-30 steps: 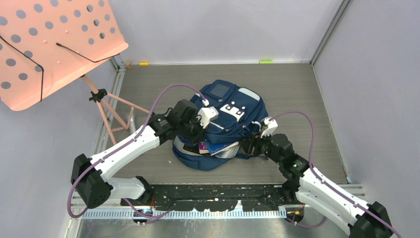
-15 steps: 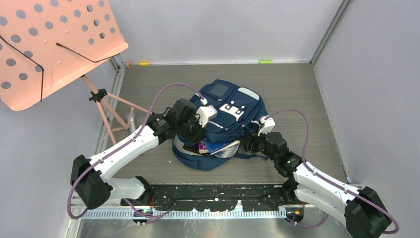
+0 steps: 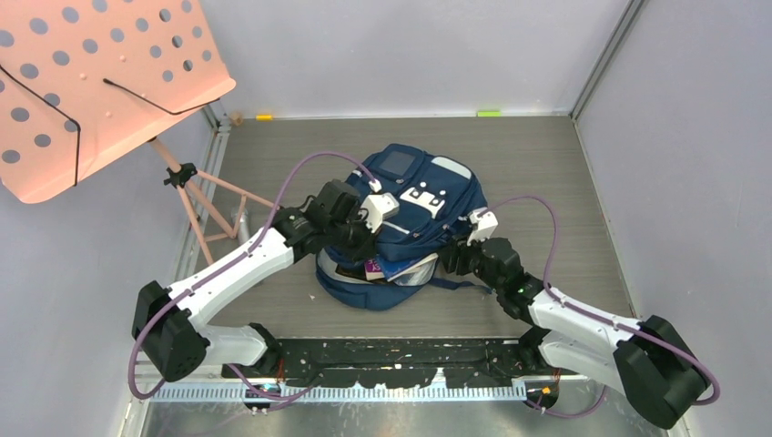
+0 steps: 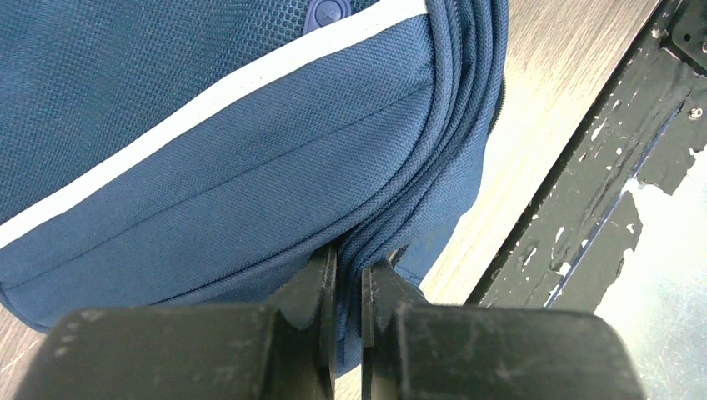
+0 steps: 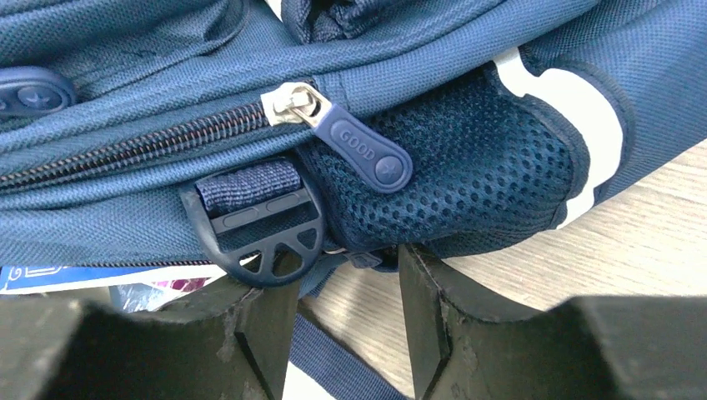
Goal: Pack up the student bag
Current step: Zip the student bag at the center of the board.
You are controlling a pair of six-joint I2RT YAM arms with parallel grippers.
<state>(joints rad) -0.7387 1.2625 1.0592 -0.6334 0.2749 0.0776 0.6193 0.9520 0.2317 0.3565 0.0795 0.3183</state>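
Observation:
The student bag [image 3: 421, 211], navy with white trim, lies in the middle of the grey floor with its mouth toward the arms. Books [image 3: 393, 269] show in the gaping mouth. My left gripper [image 3: 362, 248] is shut on a fold of the bag's zipper rim [image 4: 392, 225], with the fabric pinched between the fingers [image 4: 348, 268]. My right gripper [image 3: 453, 259] stands open at the bag's right side. In the right wrist view, its fingers [image 5: 348, 268] sit just below a plastic buckle [image 5: 254, 223] and the zipper pull [image 5: 364, 152], with nothing gripped. A blue strap [image 5: 333, 357] runs under the gap.
A pink perforated music stand [image 3: 91, 82] on tripod legs [image 3: 208, 208] stands at the left. The black base plate [image 3: 401, 360] with the arm mounts runs along the near edge. Walls enclose the floor at the back and right.
My right gripper has moved left and closer to the bag's side. The bag's top has shifted slightly left. The left gripper keeps its pinch on the rim.

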